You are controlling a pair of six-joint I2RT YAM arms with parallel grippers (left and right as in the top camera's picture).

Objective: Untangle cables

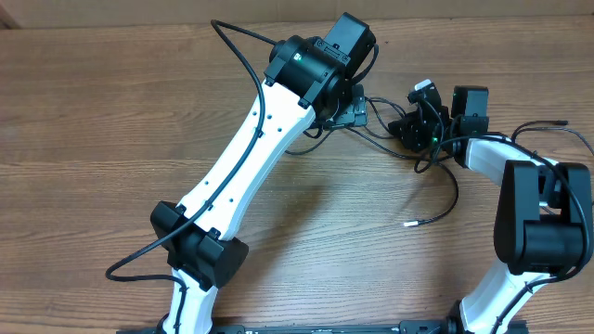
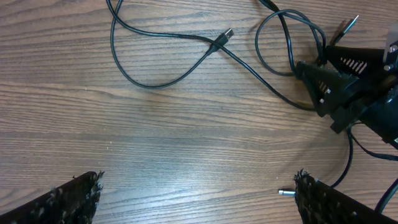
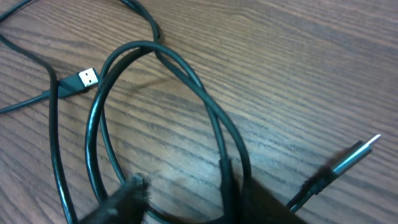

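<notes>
Reaching across the table [image 1: 83, 139], your left arm hovers its left gripper [image 2: 196, 185] high, jaws spread wide, the cables [image 2: 219, 43] lying ahead of it. Your right gripper [image 3: 193, 196] tilts down, jaws half apart, straddling two looped strands, a silver-tipped plug [image 3: 364, 149] ahead to its right.

One left arm [image 1: 246, 162], one right arm [image 1: 538, 218], one worktop [image 1: 93, 139], three plug ends [image 2: 227, 34] showing; cables [image 3: 92, 137] too tangled to count.
</notes>
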